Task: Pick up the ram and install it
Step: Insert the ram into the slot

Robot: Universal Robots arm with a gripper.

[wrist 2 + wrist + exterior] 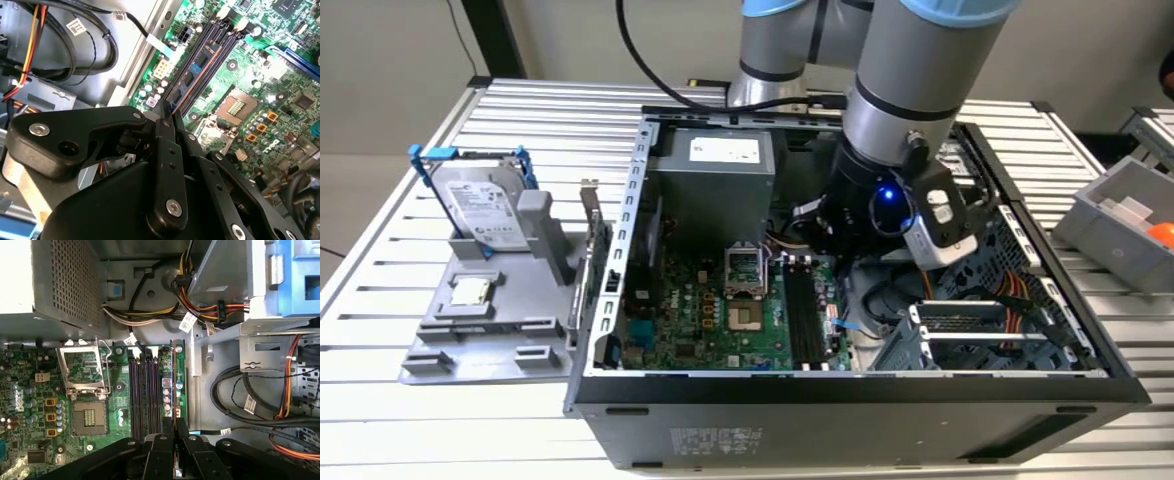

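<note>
The robot arm (pixel 907 70) reaches down into an open computer case (pixel 854 390) that lies on the slatted metal bench (pixel 400 430). The tool (pixel 175 440) is black, and its 2 fingers (pixel 165 145) are pressed together on the ram (pixel 176 380), pinching its end. The ram is a long, thin, dark blue board. It stands on its edge over the black memory slots (pixel 145 390) of the green motherboard (pixel 30 405), at the slot on the side away from the processor socket. I cannot tell if it is pushed all the way into the slot.

In the second wrist view the ram (pixel 197 75) runs along the slots (pixel 220 40), away from the tool (pixel 167 112).

Next to the slots is the open processor socket (pixel 86 390), with its metal frame lifted up. A grey power supply box (pixel 714 190) sits in the case above the motherboard. Bundles of red, yellow and black wires (pixel 215 307) lie near the metal drive cage (pixel 260 355).

On the exterior view's left, outside the case, a grey holder (pixel 487 320) rests on the bench. A silver hard drive (pixel 480 205) in a blue bracket stands up on it. A small square processor chip (pixel 467 290) lies flat in front of the drive.
</note>
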